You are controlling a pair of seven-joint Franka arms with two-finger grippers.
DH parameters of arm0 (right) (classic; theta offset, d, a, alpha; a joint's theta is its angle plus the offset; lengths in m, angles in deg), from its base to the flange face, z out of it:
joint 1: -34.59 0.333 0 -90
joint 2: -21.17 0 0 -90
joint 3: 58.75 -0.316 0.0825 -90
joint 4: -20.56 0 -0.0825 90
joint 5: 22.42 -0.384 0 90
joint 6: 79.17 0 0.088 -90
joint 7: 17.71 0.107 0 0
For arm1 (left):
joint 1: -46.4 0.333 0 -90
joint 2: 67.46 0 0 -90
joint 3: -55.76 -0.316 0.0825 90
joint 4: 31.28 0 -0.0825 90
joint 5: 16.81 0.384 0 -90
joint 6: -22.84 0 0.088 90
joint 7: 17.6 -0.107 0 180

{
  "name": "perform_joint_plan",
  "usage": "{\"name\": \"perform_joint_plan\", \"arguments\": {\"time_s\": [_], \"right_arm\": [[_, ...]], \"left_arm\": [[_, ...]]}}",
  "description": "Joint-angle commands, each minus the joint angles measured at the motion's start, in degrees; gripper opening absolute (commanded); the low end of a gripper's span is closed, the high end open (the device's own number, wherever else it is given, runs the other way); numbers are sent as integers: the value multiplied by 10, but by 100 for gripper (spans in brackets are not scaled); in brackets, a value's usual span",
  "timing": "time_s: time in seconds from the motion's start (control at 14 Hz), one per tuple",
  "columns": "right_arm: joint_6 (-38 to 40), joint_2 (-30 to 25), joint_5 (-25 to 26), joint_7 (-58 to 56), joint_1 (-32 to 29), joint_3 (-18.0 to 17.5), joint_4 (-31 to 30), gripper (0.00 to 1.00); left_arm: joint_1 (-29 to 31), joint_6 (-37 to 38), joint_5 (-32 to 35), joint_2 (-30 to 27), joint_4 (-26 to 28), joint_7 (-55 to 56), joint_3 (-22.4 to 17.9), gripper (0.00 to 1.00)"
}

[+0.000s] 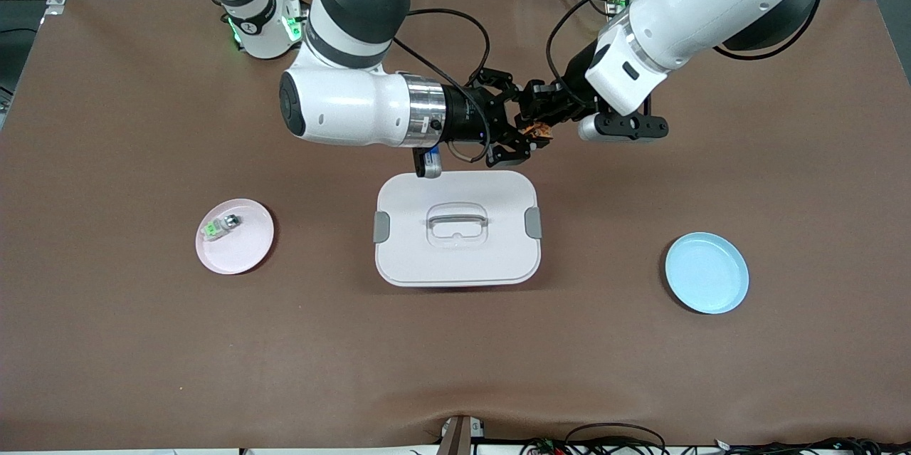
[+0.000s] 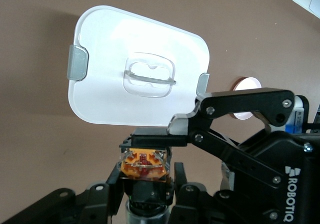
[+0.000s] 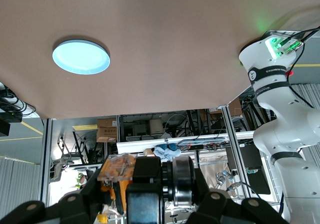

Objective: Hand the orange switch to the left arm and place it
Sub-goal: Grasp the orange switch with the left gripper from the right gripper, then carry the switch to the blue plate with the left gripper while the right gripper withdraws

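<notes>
Two white robot arms met in mid-air above the brown matte tabletop, just past the twelve o'clock edge of the box (image 1: 455, 277), a large white rounded-rectangular plastic container with a recessed lid handle and grey side clips. Between them was the orange switch (image 1: 535, 130), a tiny blocky black part with a translucent orange face crossed by thin metal contacts.

The right gripper (image 1: 514, 129), black and linked like a scissor frame, reached in from the right arm's end of the table with its fingers closed on the switch. The left gripper (image 1: 539, 117) came in from the three o'clock side, its fingers clamped shut on the same part, so both held it at once over bare table beside the box. In the left wrist view the switch's orange face (image 2: 143, 165) sat squarely between the dark finger pads, the box lid (image 2: 115, 59) lying smooth and glossy below.

On the table, a round pale pink plate (image 1: 245, 252) lay at the box's nine o'clock, well apart, carrying a small green-and-silver switch (image 1: 220, 225). A round pale blue plate (image 1: 707, 273), shallow-rimmed, sat at the box's three o'clock toward the left arm's end. Black cables (image 1: 455, 42) looped from the arms' wrists.
</notes>
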Motion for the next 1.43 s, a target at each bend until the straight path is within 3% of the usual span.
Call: {"name": "perform_joint_plan", "arguments": {"time_s": [0.0, 0.29, 0.5, 1.0, 1.36], "right_arm": [[9, 0, -11, 11, 3, 7, 12, 99], [12, -2, -8, -2, -13, 11, 12, 100], [17, -8, 12, -87, -36, 14, 12, 100], [17, -19, 368, -439, -49, 13, 12, 100], [69, -25, 493, -722, -93, 13, 6, 100]], "left_arm": [[32, 11, 20, -11, 6, -30, -17, 0], [79, 44, 86, -9, 6, -67, -18, 0], [106, 50, 126, 5, 5, -94, -18, 0], [168, 44, 259, 103, -3, -310, -18, 0], [179, 43, 346, 162, -1, -449, -18, 0]]}}
